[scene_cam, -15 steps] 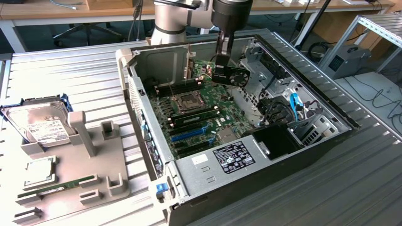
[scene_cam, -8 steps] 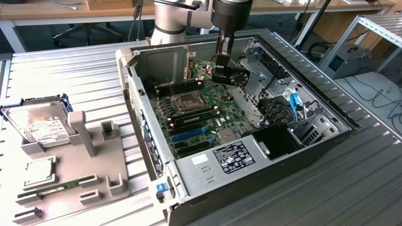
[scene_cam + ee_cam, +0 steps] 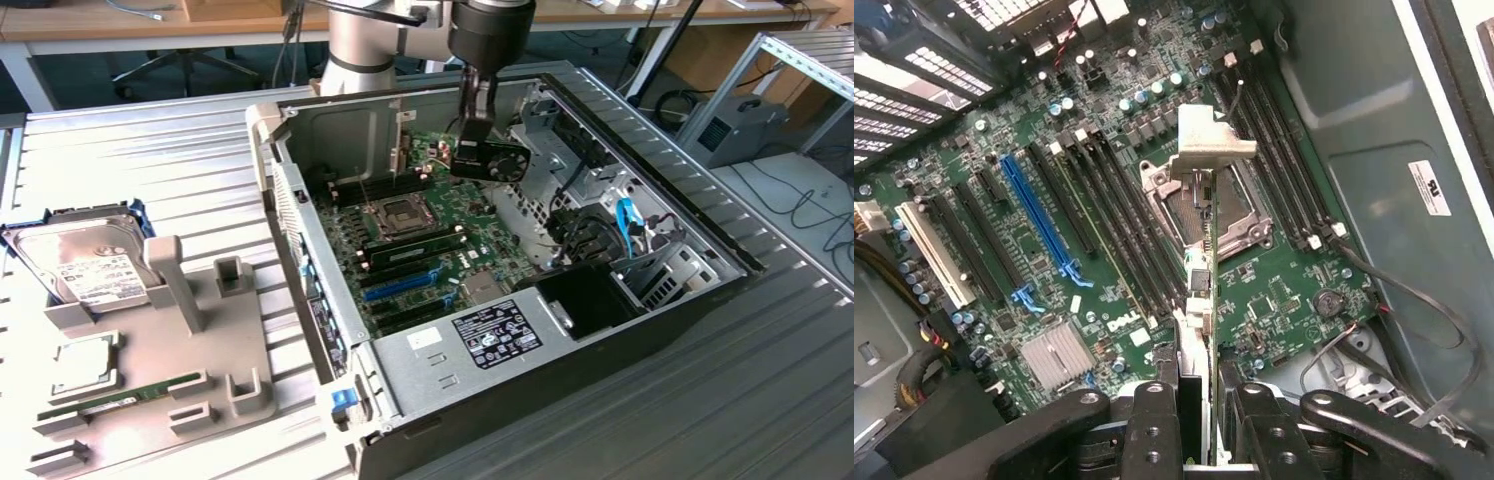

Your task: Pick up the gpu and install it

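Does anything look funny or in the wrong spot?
Only the gpu: it hangs in the gripper above the motherboard, not in a slot. Nothing looks broken or spilled.

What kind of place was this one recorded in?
Probably a robotics lab or workshop: an open computer case sits on a ribbed metal table, a grey parts fixture carries a hard drive, and wooden desks stand behind.
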Motion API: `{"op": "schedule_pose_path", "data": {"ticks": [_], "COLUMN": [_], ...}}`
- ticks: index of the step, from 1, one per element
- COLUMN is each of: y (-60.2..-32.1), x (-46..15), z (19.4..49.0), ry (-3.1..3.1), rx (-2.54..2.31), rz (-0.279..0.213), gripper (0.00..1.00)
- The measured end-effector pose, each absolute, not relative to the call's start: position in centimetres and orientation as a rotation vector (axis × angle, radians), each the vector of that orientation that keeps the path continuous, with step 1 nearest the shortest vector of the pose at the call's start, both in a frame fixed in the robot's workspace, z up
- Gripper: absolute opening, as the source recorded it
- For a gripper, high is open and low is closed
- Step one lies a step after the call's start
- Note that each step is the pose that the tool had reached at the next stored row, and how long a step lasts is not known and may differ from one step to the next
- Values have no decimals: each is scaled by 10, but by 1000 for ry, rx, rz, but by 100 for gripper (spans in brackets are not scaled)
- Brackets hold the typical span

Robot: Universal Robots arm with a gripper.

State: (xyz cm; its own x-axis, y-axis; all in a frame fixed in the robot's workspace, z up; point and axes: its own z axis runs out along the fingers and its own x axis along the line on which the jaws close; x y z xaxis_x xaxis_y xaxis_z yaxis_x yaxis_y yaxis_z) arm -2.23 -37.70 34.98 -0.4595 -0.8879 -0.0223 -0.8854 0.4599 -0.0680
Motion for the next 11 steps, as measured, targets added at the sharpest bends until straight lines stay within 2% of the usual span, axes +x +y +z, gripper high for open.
{"op": "schedule_pose_path", "data": {"ticks": [11], "y": [-377], "x": [-22], "z": [347], "ry": [2527], "rx": [-1771], "rz": [-73], "gripper": [26]}}
